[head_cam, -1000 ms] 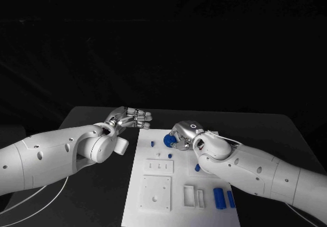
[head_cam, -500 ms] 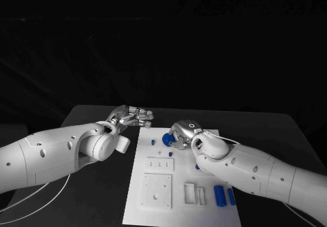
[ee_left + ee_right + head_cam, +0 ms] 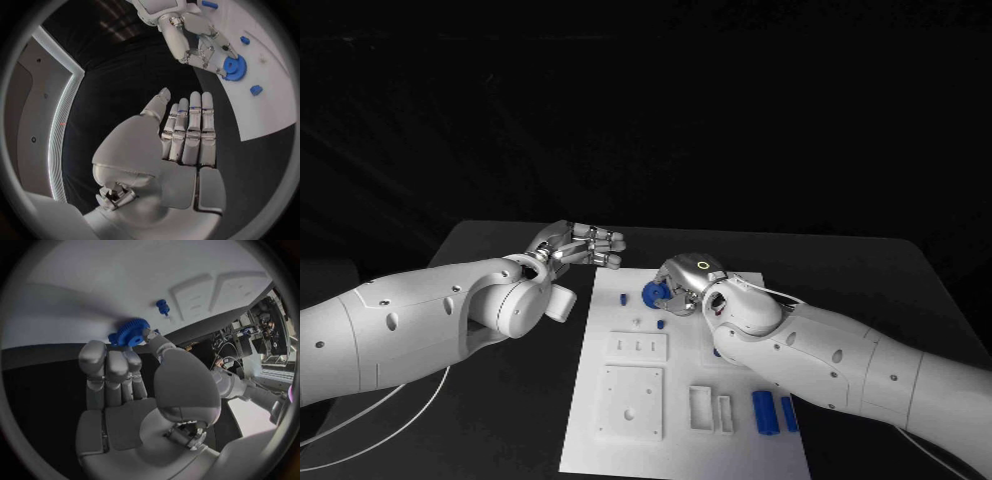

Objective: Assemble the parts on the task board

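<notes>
Right hand (image 3: 682, 287) pinches blue gear (image 3: 653, 295) at far end of task board (image 3: 625, 455). Left hand (image 3: 578, 246) hovers beside board, fingers straight, empty. Your progress: early; blue bars (image 3: 773, 412) and small pegs (image 3: 659, 326) lie loose, slots unfilled.

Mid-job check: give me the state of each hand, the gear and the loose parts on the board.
right hand: holds the blue gear at the board's far end
blue gear: held at the fingertips
left hand: holds nothing, off the board
two blue cylinders: lying flat on the task board
</notes>
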Controlling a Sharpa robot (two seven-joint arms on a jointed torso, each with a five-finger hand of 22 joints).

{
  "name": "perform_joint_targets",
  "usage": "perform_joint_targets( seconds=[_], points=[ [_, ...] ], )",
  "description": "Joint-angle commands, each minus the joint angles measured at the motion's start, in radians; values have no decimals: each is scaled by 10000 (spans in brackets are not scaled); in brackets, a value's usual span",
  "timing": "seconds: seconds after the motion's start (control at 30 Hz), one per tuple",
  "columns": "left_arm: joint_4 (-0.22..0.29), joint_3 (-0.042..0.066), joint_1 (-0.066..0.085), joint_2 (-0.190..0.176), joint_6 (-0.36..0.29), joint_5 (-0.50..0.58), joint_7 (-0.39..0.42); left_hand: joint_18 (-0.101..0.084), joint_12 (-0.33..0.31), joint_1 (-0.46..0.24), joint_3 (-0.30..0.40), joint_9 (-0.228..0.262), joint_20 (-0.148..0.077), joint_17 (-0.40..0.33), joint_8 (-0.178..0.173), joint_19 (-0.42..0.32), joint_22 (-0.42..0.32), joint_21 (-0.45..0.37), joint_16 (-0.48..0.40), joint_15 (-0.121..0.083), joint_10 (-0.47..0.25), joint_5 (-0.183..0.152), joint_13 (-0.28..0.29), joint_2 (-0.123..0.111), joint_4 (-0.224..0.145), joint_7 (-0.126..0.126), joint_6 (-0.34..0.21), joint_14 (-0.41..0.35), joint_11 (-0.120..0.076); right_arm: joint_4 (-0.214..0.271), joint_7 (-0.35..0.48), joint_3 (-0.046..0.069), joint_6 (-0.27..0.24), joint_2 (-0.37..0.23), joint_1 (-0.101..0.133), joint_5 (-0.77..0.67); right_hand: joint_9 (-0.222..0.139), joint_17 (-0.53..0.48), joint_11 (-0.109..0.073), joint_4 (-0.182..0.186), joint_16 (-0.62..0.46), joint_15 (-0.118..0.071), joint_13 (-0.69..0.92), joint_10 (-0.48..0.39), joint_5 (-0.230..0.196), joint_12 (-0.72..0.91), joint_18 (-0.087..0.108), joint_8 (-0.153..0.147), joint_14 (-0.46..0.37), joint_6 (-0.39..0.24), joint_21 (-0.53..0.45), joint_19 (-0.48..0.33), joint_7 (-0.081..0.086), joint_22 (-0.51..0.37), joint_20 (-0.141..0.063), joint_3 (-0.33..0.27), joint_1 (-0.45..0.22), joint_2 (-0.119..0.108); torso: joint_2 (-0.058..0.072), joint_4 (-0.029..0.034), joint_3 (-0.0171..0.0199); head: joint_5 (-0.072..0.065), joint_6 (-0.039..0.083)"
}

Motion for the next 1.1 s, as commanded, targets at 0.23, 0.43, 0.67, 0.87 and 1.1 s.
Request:
perform_joint_targets(
  seconds=[0.23, 0.43, 0.67, 0.87, 1.1],
  points=[
    [11, 10, 12, 30, 147, -28, 42, 47, -22, -51, 34, 14, -2, -11, -36, 62, 6, -35, -63, -16, -81, -25, -5, -49, 28, -32, -72, -81, -1, -32, 205, -19, 196, 27, -22, 217, -3, -46, 49, 144, -103, 41, -152, -161, 24, -143, 23, 54, -35, -448, -149, 215, 65, 1002, 33, -551, 119, -41, 2, 2, 7, -2, -3],
    [7, 10, 12, 32, 153, -28, 40, 48, -22, -64, 30, 13, 3, -12, -36, 69, -5, -55, -66, -11, -94, -29, -5, -55, 47, -29, -89, -89, 2, -65, 218, -20, 265, 30, -21, 335, -10, -24, 65, 321, -106, 50, -200, -191, 180, -155, 40, 46, -31, -663, -186, 224, 84, 1003, 44, -849, 110, -7, -3, 0, 10, -10, 5],
    [4, 10, 13, 33, 158, -28, 40, 47, -21, -82, 23, 12, 6, -11, -38, 74, -12, -64, -64, -9, -99, -27, -5, -57, 65, -27, -98, -89, 5, -154, 232, -21, 394, 28, -21, 549, -9, -10, 72, 678, -109, 57, -215, -204, 417, -135, 49, 47, -26, -674, -181, 234, 79, 1009, 54, -1200, -55, 23, -3, -4, 6, -27, 10],
    [-7, 10, 13, 28, 169, -28, 29, 46, -23, -93, 21, 13, 8, -11, -35, 78, -17, -69, -64, -9, -102, -27, -6, -50, 79, -29, -94, -90, 5, -180, 251, -21, 423, -22, -20, 721, -4, 10, 66, 945, -93, 53, -212, -197, 661, -117, 52, 54, -20, -578, -174, 238, 65, 1011, 51, -1294, -206, 76, -8, 3, 9, -31, 11],
    [-16, 10, 12, 24, 189, -28, -48, 50, -22, -80, 52, 12, 5, -10, -36, 92, -36, -93, -65, -11, -112, 38, -5, -21, 105, -28, -105, -96, 5, -19, 286, -21, 336, -154, -21, 1019, -3, 51, 43, 1106, -46, 34, -160, -171, 1010, -58, 46, 53, -14, -436, -116, 251, 46, 1021, 33, -757, -516, 115, -8, -9, 11, -36, 8]
  ],
)
